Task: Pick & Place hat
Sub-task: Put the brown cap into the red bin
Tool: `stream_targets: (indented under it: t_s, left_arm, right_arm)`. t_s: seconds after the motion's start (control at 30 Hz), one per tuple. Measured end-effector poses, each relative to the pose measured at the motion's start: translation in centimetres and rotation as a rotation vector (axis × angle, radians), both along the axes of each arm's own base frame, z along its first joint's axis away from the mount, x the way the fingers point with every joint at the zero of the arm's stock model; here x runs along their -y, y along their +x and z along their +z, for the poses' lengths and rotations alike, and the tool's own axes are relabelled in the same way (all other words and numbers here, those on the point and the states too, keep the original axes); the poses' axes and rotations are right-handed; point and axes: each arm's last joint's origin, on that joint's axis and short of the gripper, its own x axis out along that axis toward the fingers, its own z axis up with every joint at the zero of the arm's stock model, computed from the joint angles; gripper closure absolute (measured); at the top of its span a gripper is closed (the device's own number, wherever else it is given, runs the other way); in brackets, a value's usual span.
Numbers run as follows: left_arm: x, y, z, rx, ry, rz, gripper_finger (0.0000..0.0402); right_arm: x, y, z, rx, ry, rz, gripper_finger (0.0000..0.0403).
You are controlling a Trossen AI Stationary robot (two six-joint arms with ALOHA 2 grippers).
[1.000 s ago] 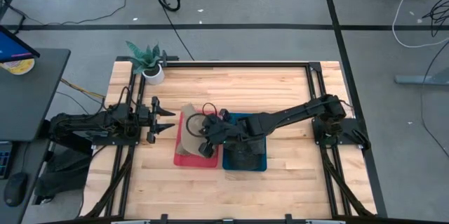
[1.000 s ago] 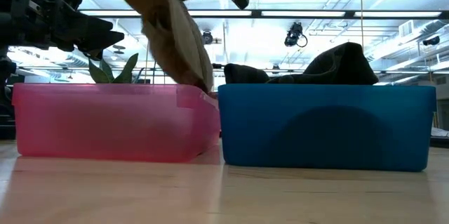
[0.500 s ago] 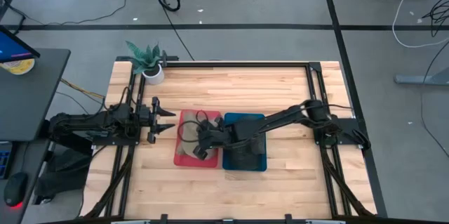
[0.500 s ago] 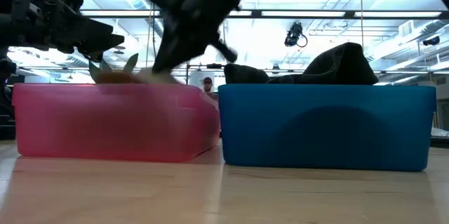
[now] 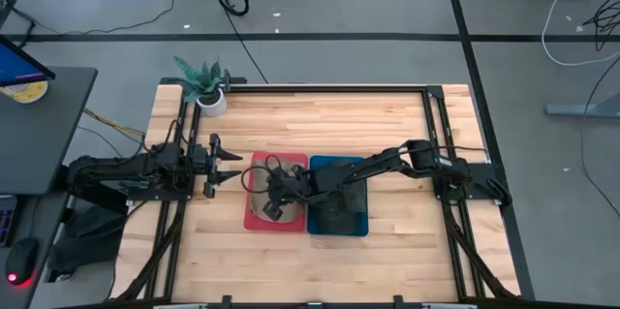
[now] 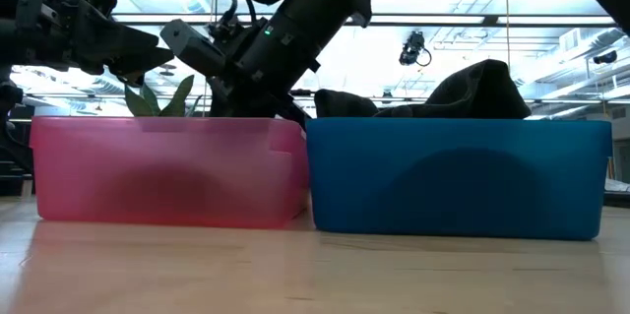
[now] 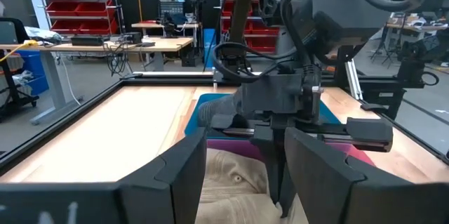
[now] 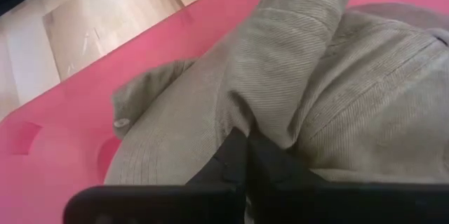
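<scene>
Inside the pink bin (image 5: 254, 218), our right hand (image 5: 272, 196) is pinching the tan hat (image 8: 295, 90), now lying on the bin floor; releasing is remaining. Left hand (image 5: 225, 163) is waiting spread beside the bin.

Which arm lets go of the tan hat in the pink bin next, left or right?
Right. The right gripper is down in the pink bin, pinching the tan hat; the left gripper waits open outside it.

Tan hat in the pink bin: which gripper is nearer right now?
Right. The right gripper is down in the pink bin, pinching the tan hat; the left gripper waits beside the bin.
</scene>
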Motion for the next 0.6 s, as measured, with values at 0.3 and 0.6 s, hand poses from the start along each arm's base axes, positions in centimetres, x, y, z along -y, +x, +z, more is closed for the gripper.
stream_targets:
  t_s: [0.3, 0.6]
  left_arm:
    - [0.0, 0.0, 0.0, 0.0, 0.0, 0.0, 0.0204]
    - [0.0, 0.0, 0.0, 0.001, 0.0, 0.0, 0.0204]
  right_arm:
    - [0.2, 0.1, -0.2, -0.002, 0.015, 0.018, 0.0357]
    - [0.5, 0.0, 0.9, 0.016, 0.005, 0.038, 0.027]
